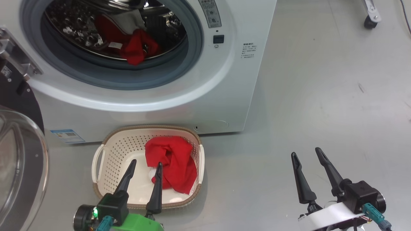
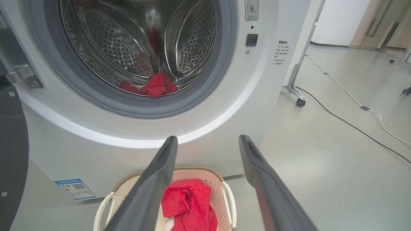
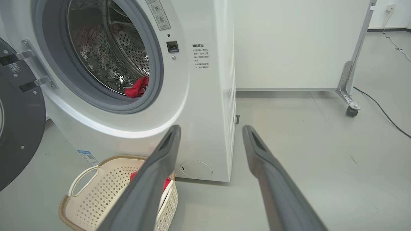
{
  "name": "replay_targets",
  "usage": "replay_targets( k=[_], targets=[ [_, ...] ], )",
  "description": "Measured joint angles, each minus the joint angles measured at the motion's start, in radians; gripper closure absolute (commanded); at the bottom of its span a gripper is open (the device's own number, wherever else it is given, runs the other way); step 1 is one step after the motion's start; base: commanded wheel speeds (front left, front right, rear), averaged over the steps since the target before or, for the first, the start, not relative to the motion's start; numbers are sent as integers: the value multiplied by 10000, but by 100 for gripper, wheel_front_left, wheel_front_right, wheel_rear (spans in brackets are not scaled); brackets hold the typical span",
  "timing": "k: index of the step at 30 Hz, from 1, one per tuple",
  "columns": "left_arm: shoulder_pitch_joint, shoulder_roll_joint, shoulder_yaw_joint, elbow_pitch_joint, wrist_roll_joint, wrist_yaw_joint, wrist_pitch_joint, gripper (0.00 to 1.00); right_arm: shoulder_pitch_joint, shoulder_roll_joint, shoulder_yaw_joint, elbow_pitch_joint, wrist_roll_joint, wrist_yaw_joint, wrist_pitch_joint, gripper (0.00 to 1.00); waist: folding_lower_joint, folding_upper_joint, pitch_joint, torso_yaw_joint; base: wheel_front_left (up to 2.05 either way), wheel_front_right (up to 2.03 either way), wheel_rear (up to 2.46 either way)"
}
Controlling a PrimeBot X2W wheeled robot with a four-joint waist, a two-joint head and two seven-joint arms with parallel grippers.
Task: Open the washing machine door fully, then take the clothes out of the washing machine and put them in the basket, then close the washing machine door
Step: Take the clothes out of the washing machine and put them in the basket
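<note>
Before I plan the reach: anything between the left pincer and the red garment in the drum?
Nothing visible: the left pincer faces the red fabric garment in the steel drum; the black-rimmed glass door is swung aside.

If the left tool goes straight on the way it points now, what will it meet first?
Most likely the white front of the washing machine, just below the grey ring. The left tool points above the basket, so it should clear that; depth is unclear.

Door [image 1: 19, 166] open; red clothes [image 1: 171, 163] lie in basket [image 1: 118, 150] and drum [image 1: 74, 22].
</note>
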Motion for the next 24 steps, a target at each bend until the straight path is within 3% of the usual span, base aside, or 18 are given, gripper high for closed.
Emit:
replay_targets(
  k=[12,24],
  targets=[
    [-978,-2,207,211,15,13,380,0,-738,-6,284,-259,-21,209,0,0,0,0,1269,-330,0,0,0],
    [-3648,211,817,1112,-21,40,1427,0,-1864,-29,489,-385,215,330,0,0,1,0,2840,-973,0,0,0]
  ],
)
